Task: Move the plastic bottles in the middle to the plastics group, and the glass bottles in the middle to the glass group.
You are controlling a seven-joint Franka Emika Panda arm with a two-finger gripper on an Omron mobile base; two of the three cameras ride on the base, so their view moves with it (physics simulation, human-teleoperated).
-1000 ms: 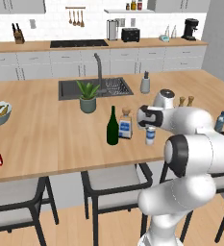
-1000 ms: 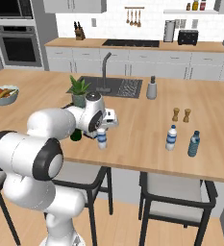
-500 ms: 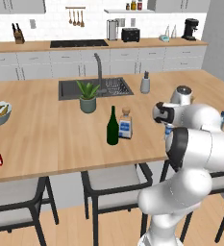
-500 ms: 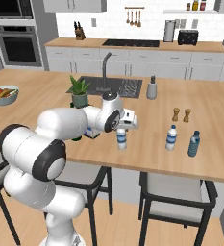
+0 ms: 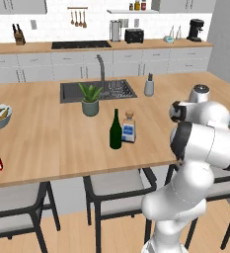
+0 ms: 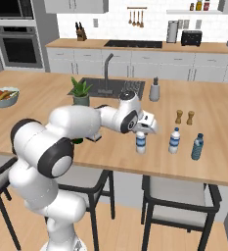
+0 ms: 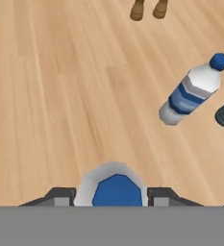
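Our jaws [image 6: 144, 133] clamp the small clear plastic bottle [image 6: 141, 142] just left of a similar blue-labelled bottle and a dark teal one on the wooden surface [image 6: 218, 117]; we should lower it upright before letting go.

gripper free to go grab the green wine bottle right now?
Probably not: the gripper is shut on the small water bottle, near the plastics group. The green wine bottle stands back mid-counter beside the squat bottle, otherwise unobstructed.
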